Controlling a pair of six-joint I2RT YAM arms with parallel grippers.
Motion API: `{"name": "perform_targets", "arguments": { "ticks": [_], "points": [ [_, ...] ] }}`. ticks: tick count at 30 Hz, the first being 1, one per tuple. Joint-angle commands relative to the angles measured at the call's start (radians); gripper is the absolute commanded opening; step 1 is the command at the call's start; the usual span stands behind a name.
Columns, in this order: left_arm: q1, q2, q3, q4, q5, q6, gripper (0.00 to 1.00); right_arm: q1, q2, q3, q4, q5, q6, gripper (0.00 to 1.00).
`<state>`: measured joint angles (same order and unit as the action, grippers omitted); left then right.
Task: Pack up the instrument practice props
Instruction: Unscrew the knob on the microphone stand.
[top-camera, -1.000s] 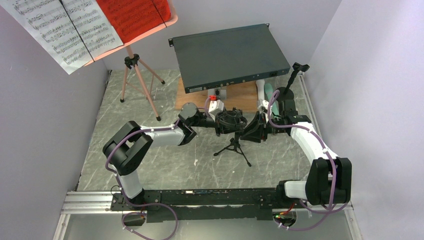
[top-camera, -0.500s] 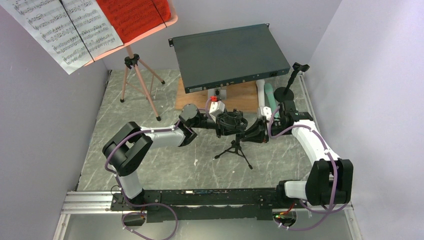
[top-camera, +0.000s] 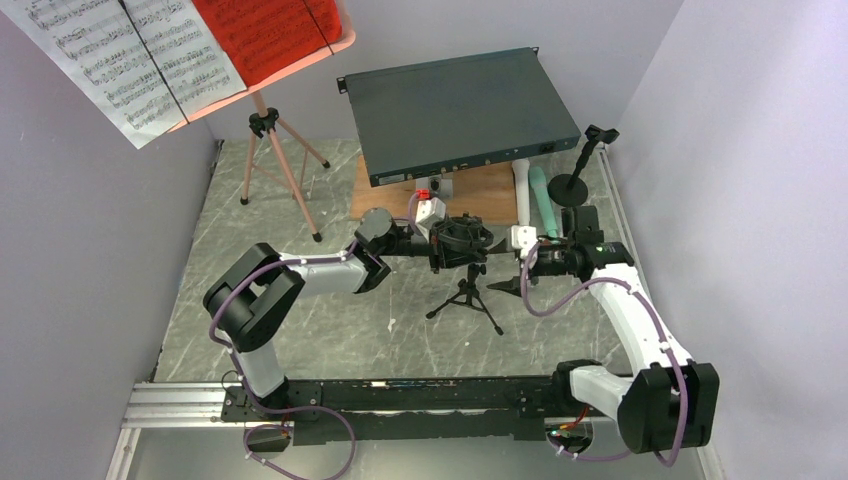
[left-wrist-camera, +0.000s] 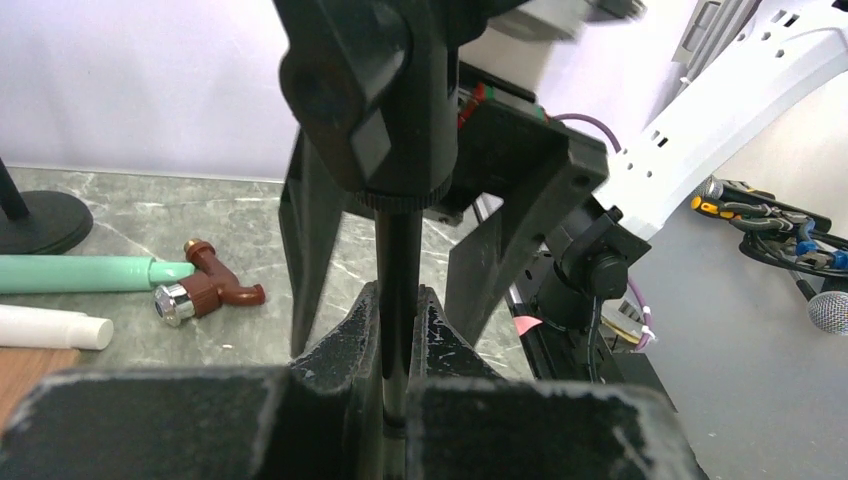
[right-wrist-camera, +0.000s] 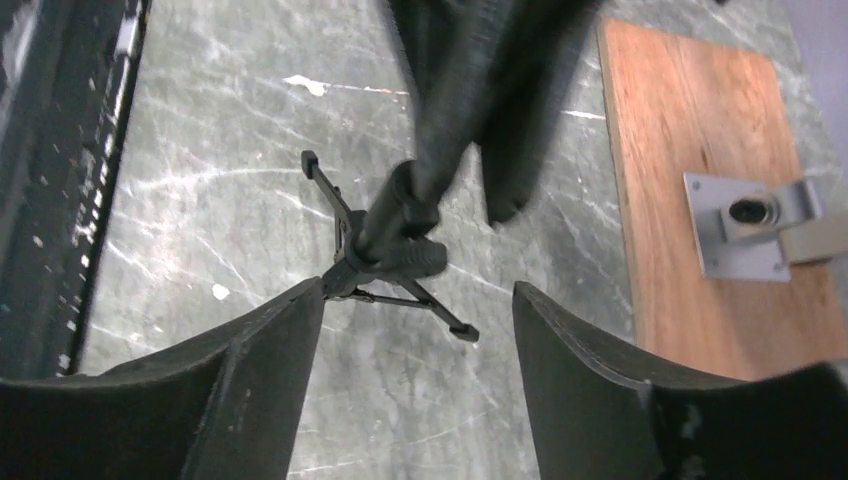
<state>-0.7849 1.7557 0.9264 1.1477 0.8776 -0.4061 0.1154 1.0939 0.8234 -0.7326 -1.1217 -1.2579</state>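
Left gripper: closed almost fully, pinching the thin shaft of the small black tripod stand at the centre of the top view.
Right gripper: fingers spread wide, holding nothing, just right of the tripod.
Tripod build: matte black, with a slim round shaft and three thin splayed legs. I cannot tell whether the feet touch the table.
Risk: the smooth, narrow shaft could swivel or slip in the pinch. If the right fingers close in, they could snag a leg and twist it loose.
Other props: the salmon-pink music stand with sheet-music pages is at upper left. The white and mint tubes and the round-based mic stand are at upper right.
Surface: smooth grey marbled top.
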Motion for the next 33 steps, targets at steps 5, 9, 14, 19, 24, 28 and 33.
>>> {"name": "perform_targets", "arguments": {
  "ticks": [5,9,14,19,24,28,33],
  "points": [
    [0.002,-0.081,0.003,0.064,0.03,0.017,0.0,-0.149,0.11,0.076,-0.105,-0.286,0.245,0.76],
    [0.001,-0.08,0.008,0.066,0.034,0.016,0.0,-0.126,0.17,0.082,-0.034,-0.333,0.433,0.75],
    [0.002,-0.076,0.005,0.074,0.031,0.012,0.0,-0.08,0.179,0.067,0.06,-0.322,0.576,0.74],
    [0.002,-0.068,0.01,0.079,0.033,0.007,0.0,-0.07,0.18,0.051,0.123,-0.302,0.644,0.67],
    [0.001,-0.067,0.012,0.078,0.034,0.009,0.0,-0.059,0.194,0.066,0.094,-0.29,0.6,0.46],
    [0.002,-0.073,0.009,0.073,0.032,0.012,0.0,-0.056,0.203,0.085,0.029,-0.288,0.521,0.4],
    [0.001,-0.077,0.006,0.076,0.03,0.01,0.0,-0.047,0.205,0.101,-0.054,-0.281,0.4,0.11]
  ]
}}
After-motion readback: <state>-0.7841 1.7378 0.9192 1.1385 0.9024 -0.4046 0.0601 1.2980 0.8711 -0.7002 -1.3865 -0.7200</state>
